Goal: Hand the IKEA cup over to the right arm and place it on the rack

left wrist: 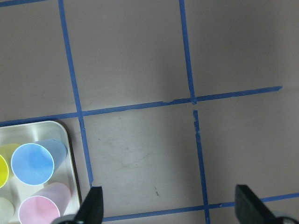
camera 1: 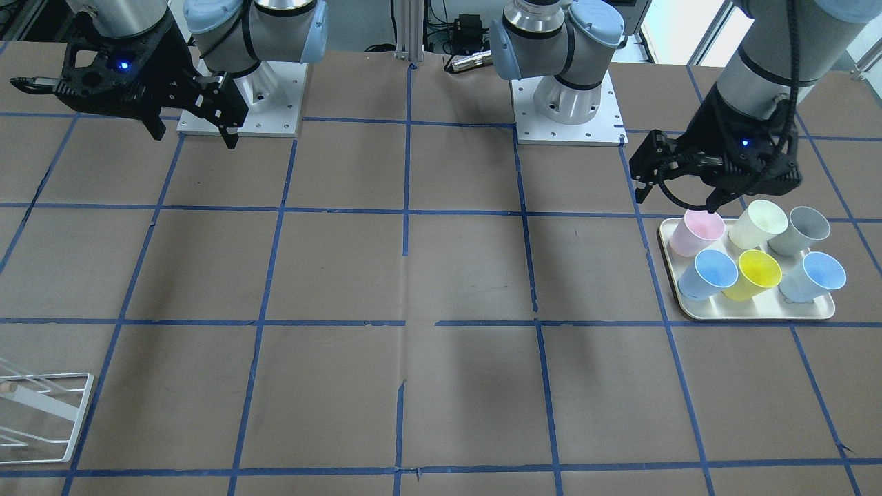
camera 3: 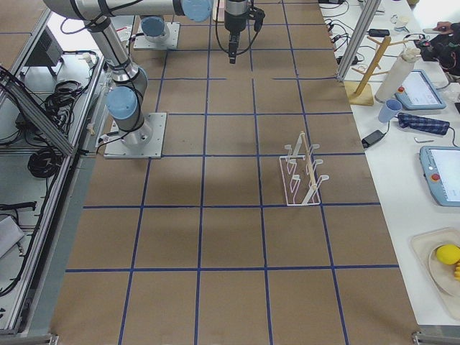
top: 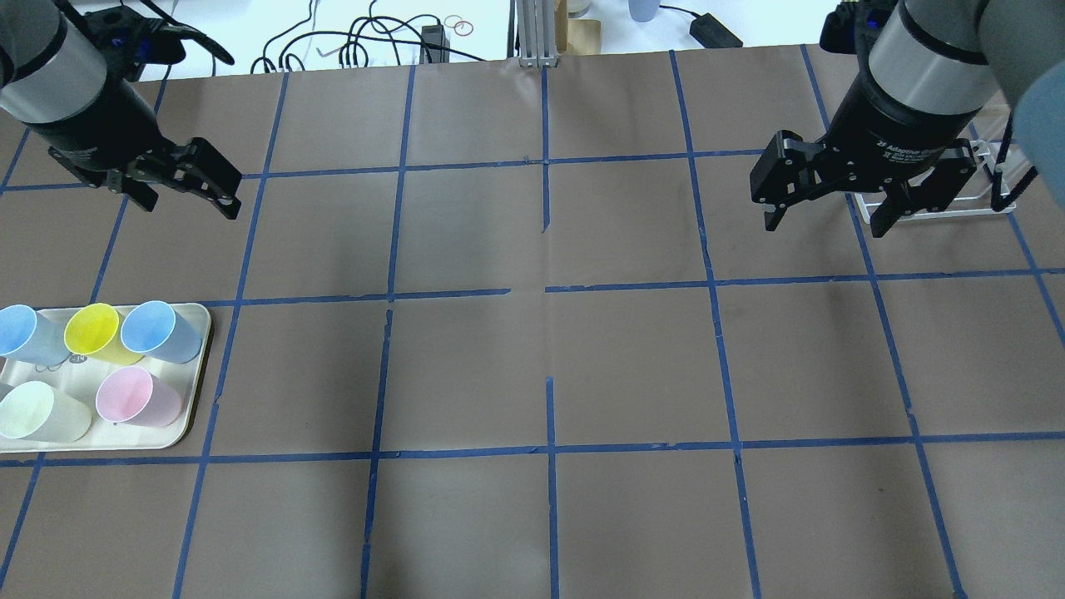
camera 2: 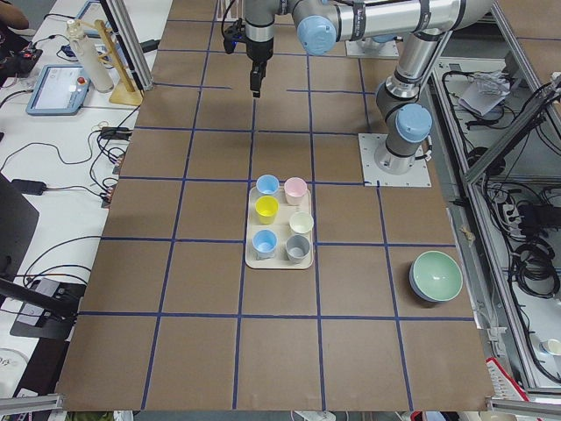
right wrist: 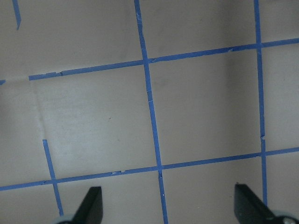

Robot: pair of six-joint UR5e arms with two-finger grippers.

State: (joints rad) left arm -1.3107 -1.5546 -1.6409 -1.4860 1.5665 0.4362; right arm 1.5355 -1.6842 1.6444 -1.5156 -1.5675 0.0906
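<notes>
The pale cream IKEA cup (camera 1: 758, 224) stands upright on a cream tray (camera 1: 758, 311) among other cups; it also shows in the overhead view (top: 37, 412) and the exterior left view (camera 2: 301, 221). My left gripper (camera 1: 679, 200) (top: 191, 206) hangs open and empty above the table beside the tray, touching nothing. My right gripper (camera 1: 193, 136) (top: 825, 226) is open and empty, high over the table. Both wrist views show spread fingertips (left wrist: 93, 205) (right wrist: 91, 205) with nothing between them.
The tray also holds a pink cup (camera 1: 697, 233), a grey cup (camera 1: 803, 231), a yellow cup (camera 1: 754, 273) and two blue cups (camera 1: 708, 274). A green bowl (camera 2: 436, 276) sits near the left end of the table. Blue tape lines grid the brown tabletop.
</notes>
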